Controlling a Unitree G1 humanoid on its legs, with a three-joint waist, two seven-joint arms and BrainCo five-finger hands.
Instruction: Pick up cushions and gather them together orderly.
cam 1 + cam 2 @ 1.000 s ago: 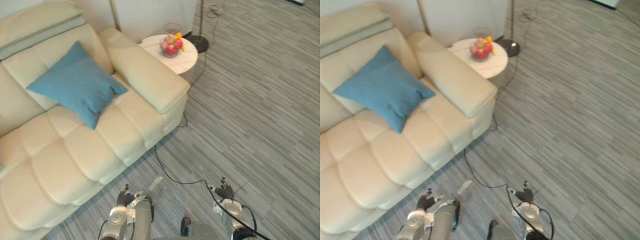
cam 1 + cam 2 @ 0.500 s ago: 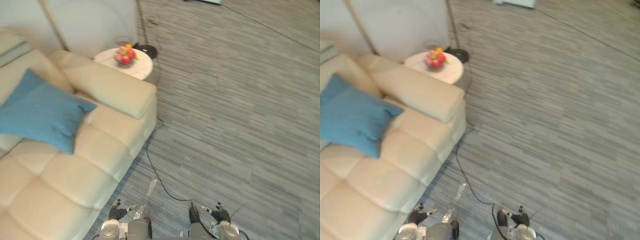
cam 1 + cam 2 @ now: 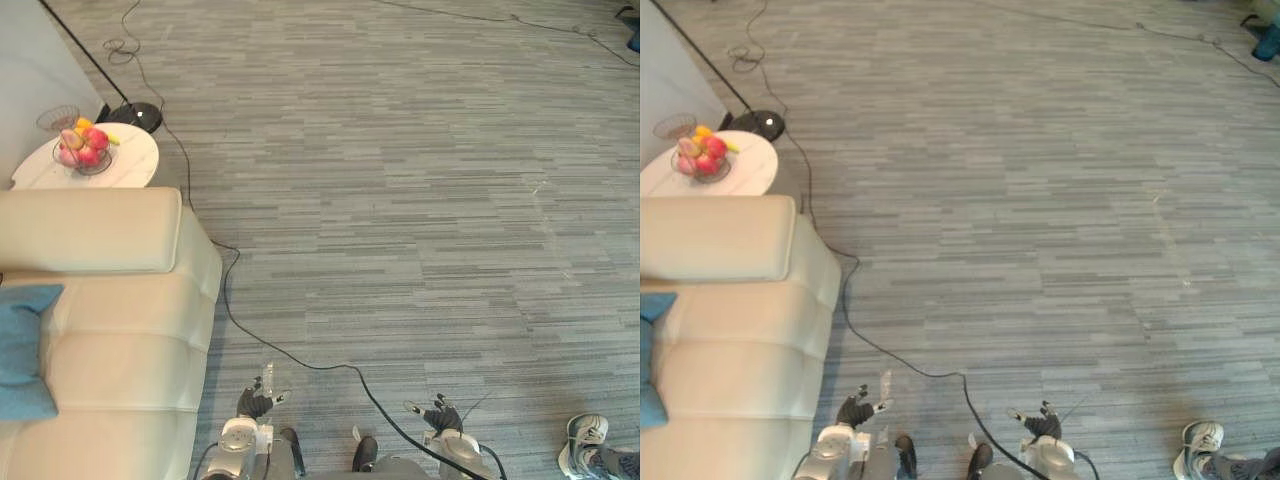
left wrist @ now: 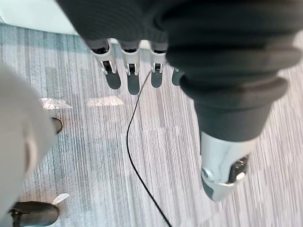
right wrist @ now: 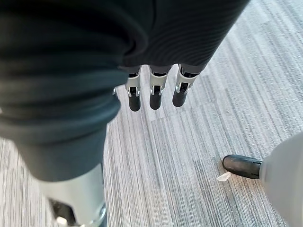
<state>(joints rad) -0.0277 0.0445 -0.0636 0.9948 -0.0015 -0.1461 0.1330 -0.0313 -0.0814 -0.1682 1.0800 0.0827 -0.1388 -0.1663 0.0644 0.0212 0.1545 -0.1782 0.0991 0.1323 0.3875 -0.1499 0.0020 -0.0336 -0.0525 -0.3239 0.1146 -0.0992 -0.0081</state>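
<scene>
Blue cushion (image 3: 22, 350) on sofa (image 3: 130, 340) (corner toward armrest (image 3: 90, 230)); left hand (image 3: 255, 403), right hand (image 3: 440, 415): fingers straight, empty.

The floor (image 3: 420, 200) is grey carpet, streaked all over with fine paler and darker stripes; on the left the sofa (image 3: 110, 320) is plain cream; the cushion (image 3: 22, 350) on it is solid teal-blue; far left, the round tabletop (image 3: 130, 165) is white; the fruit (image 3: 82, 150) on it is red with some yellow; the lamp base (image 3: 137, 116) beyond is black; near right, a person's shoe (image 3: 583, 447) is white and grey; the left hand (image 3: 255, 404) and right hand (image 3: 440, 414) have silver fingers (image 4: 113, 71) with dark tips.
</scene>
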